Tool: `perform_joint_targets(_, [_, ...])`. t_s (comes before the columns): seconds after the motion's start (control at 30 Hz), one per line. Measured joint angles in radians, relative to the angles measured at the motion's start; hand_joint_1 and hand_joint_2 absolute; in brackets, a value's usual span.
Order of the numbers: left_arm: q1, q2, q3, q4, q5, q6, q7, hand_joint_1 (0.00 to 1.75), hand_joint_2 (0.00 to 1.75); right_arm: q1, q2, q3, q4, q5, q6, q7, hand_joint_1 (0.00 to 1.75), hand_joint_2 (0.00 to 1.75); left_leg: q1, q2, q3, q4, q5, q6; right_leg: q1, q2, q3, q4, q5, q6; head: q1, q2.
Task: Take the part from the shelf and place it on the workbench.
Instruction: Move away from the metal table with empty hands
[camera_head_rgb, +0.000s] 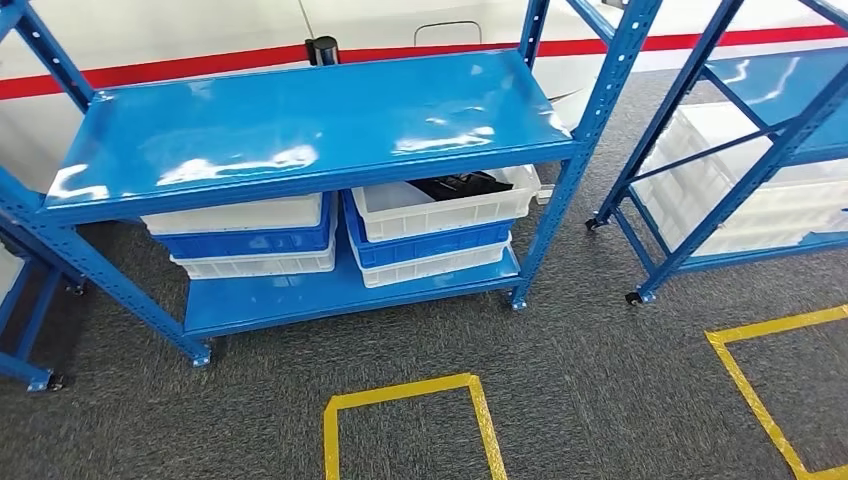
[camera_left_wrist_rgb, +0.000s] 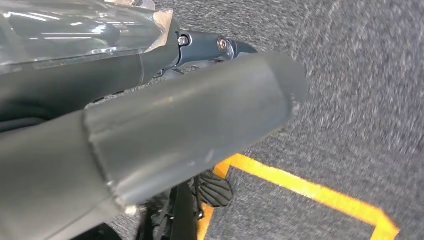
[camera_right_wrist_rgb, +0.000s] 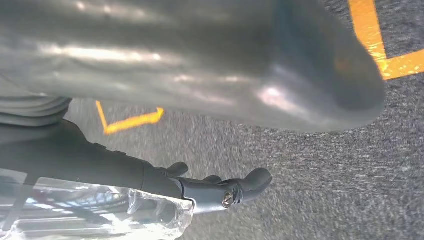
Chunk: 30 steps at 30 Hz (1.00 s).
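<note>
A black part (camera_head_rgb: 462, 185) lies in the top white bin (camera_head_rgb: 400, 215) at the right of the lower level of the blue shelf (camera_head_rgb: 300, 130), straight ahead of me. That shelf's top board is bare and glossy. My left hand (camera_left_wrist_rgb: 175, 115) hangs over grey carpet, thumb and dark fingers (camera_left_wrist_rgb: 210, 47) stretched out with nothing in them. My right hand (camera_right_wrist_rgb: 190, 65) also hangs over the carpet, its dark fingers (camera_right_wrist_rgb: 225, 192) extended and holding nothing.
White and blue bins (camera_head_rgb: 245, 240) are stacked at the left under the top board. A second blue rack (camera_head_rgb: 740, 150) with white bins stands to the right, another rack's leg (camera_head_rgb: 20, 300) at far left. Yellow tape squares (camera_head_rgb: 405, 392) mark the carpet.
</note>
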<state>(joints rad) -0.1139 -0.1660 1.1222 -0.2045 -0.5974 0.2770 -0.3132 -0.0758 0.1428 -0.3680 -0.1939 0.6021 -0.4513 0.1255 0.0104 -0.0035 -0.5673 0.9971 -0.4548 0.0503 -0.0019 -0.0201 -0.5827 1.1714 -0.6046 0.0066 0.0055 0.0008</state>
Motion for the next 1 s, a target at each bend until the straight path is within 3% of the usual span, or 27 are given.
perform_joint_targets(0.07, [0.0, 0.0, 0.0, 0.0, 0.0, 0.0, 0.0, 0.0, 0.0, 0.004, -0.002, -0.002, 0.0, 0.0, 0.0, 0.0, 0.0, 0.0, 0.0, -0.026, -0.005, 0.001, 0.003, 0.0, -0.007, 0.012, -0.053, 0.112, -0.039, 0.005, 0.001, 0.0])
perform_joint_targets(0.1, [0.001, -0.001, 0.0, 0.0, 0.0, 0.0, 0.0, 0.0, 0.0, 0.005, -0.002, -0.002, 0.0, 0.0, 0.0, 0.0, 0.0, 0.0, 0.001, -0.04, -0.006, 0.001, 0.005, -0.002, -0.01, 0.014, -0.056, 0.12, -0.035, 0.014, 0.001, 0.0])
perform_joint_targets(0.13, [0.002, -0.001, 0.0, 0.0, 0.0, 0.0, 0.0, 0.0, 0.0, 0.006, -0.003, -0.003, 0.0, 0.0, 0.0, 0.0, 0.0, 0.0, 0.003, -0.053, -0.006, 0.002, 0.006, -0.005, -0.014, 0.016, -0.04, 0.085, -0.015, 0.025, 0.001, 0.0])
perform_joint_targets(0.2, [0.003, -0.002, 0.0, 0.0, 0.0, 0.0, 0.001, 0.0, 0.0, 0.006, -0.005, -0.003, 0.0, 0.0, 0.0, 0.0, 0.0, 0.0, 0.007, -0.079, -0.008, 0.007, 0.007, -0.014, -0.026, 0.044, 0.024, -0.056, 0.045, 0.048, 0.002, 0.0])
perform_joint_targets(0.23, [0.003, -0.002, 0.0, 0.0, 0.0, 0.0, 0.001, 0.0, 0.0, 0.006, -0.005, -0.003, 0.0, 0.0, 0.0, 0.0, 0.0, 0.0, 0.006, -0.091, -0.01, 0.011, 0.006, -0.021, -0.028, 0.058, 0.048, -0.113, 0.066, 0.051, 0.003, 0.0])
perform_joint_targets(0.3, [0.004, -0.001, 0.0, 0.0, 0.0, 0.001, 0.001, 0.0, 0.0, 0.005, -0.005, -0.003, 0.001, 0.001, -0.001, 0.0, 0.0, 0.0, 0.004, -0.108, -0.015, 0.013, 0.006, -0.035, -0.026, 0.073, 0.064, -0.158, 0.083, 0.041, 0.005, 0.0])
perform_joint_targets(0.37, [0.006, 0.0, 0.0, 0.0, 0.0, 0.003, 0.001, 0.0, 0.0, 0.004, -0.004, -0.003, 0.001, 0.001, -0.001, 0.001, 0.0, 0.0, 0.006, -0.12, -0.021, 0.011, 0.011, -0.047, -0.025, 0.054, 0.067, -0.159, 0.089, 0.024, 0.003, 0.0])
perform_joint_targets(0.43, [0.008, 0.0, 0.0, 0.0, 0.0, 0.004, 0.003, 0.0, 0.0, 0.002, -0.004, -0.004, 0.001, 0.002, -0.001, 0.002, 0.0, 0.0, 0.008, -0.086, -0.039, 0.044, -0.01, -0.055, -0.028, 0.035, 0.068, -0.161, 0.096, 0.01, -0.001, 0.0])
perform_joint_targets(0.5, [0.006, 0.0, 0.0, 0.0, 0.0, 0.005, 0.005, 0.0, 0.0, 0.004, -0.003, -0.005, 0.001, 0.002, -0.001, 0.002, 0.0, 0.0, 0.007, -0.029, -0.088, 0.15, -0.073, -0.059, -0.023, 0.013, 0.064, -0.162, 0.098, -0.003, -0.008, 0.0])
perform_joint_targets(0.57, [0.005, 0.0, 0.0, 0.0, 0.0, 0.006, 0.006, 0.0, 0.0, 0.008, -0.004, -0.005, 0.001, 0.003, -0.001, 0.002, 0.0, 0.0, 0.007, -0.008, -0.142, 0.267, -0.122, -0.061, -0.015, -0.013, 0.062, -0.161, 0.098, -0.01, -0.011, 0.0])
perform_joint_targets(0.6, [0.006, 0.0, 0.0, 0.0, 0.0, 0.006, 0.006, 0.0, 0.0, 0.008, -0.005, -0.006, 0.001, 0.003, -0.001, 0.002, 0.0, 0.0, 0.007, -0.005, -0.15, 0.287, -0.122, -0.059, -0.012, -0.026, 0.061, -0.161, 0.097, -0.011, -0.012, 0.0])
perform_joint_targets(0.63, [0.007, 0.0, 0.0, 0.0, 0.0, 0.007, 0.007, 0.0, 0.0, 0.008, -0.006, -0.006, 0.001, 0.003, -0.001, 0.002, 0.0, 0.0, 0.007, -0.002, -0.139, 0.269, -0.105, -0.056, -0.009, -0.035, 0.061, -0.161, 0.096, -0.012, -0.011, 0.0])
perform_joint_targets(0.7, [0.008, 0.0, 0.0, 0.0, 0.0, 0.009, 0.007, 0.0, 0.0, 0.006, -0.005, -0.007, 0.001, 0.005, -0.003, 0.001, 0.0, 0.0, 0.004, 0.011, -0.068, 0.147, -0.051, -0.044, -0.006, -0.05, 0.063, -0.161, 0.095, -0.013, -0.012, 0.0])
perform_joint_targets(0.77, [0.006, 0.001, 0.0, 0.0, 0.0, 0.011, 0.007, 0.0, 0.0, 0.002, -0.004, -0.007, 0.001, 0.007, -0.007, -0.002, 0.0, 0.0, -0.003, 0.025, -0.012, 0.044, -0.023, -0.033, 0.001, -0.058, 0.062, -0.161, 0.094, -0.01, -0.011, 0.0])
perform_joint_targets(0.9, [0.007, 0.001, 0.0, 0.0, 0.0, 0.017, 0.008, 0.0, 0.0, -0.003, -0.003, -0.01, 0.001, 0.002, -0.013, -0.008, 0.0, 0.0, -0.008, 0.021, 0.001, 0.011, -0.014, -0.018, 0.004, -0.058, 0.059, -0.157, 0.09, 0.007, -0.011, 0.0])
perform_joint_targets(0.93, [0.007, 0.0, 0.0, 0.0, 0.0, 0.018, 0.008, 0.0, 0.0, -0.003, -0.002, -0.01, 0.001, 0.001, -0.013, -0.008, 0.0, 0.0, -0.005, 0.018, 0.004, 0.003, -0.008, -0.012, 0.003, -0.044, 0.05, -0.138, 0.079, 0.009, -0.01, 0.0])
perform_joint_targets(1.0, [0.005, -0.001, 0.0, 0.0, 0.0, 0.018, 0.009, 0.0, 0.0, -0.001, -0.002, -0.011, 0.0, 0.0, -0.014, -0.01, 0.0, 0.0, -0.001, 0.012, 0.005, -0.007, 0.0, -0.005, -0.003, -0.007, 0.005, -0.04, 0.03, 0.007, -0.007, 0.0])
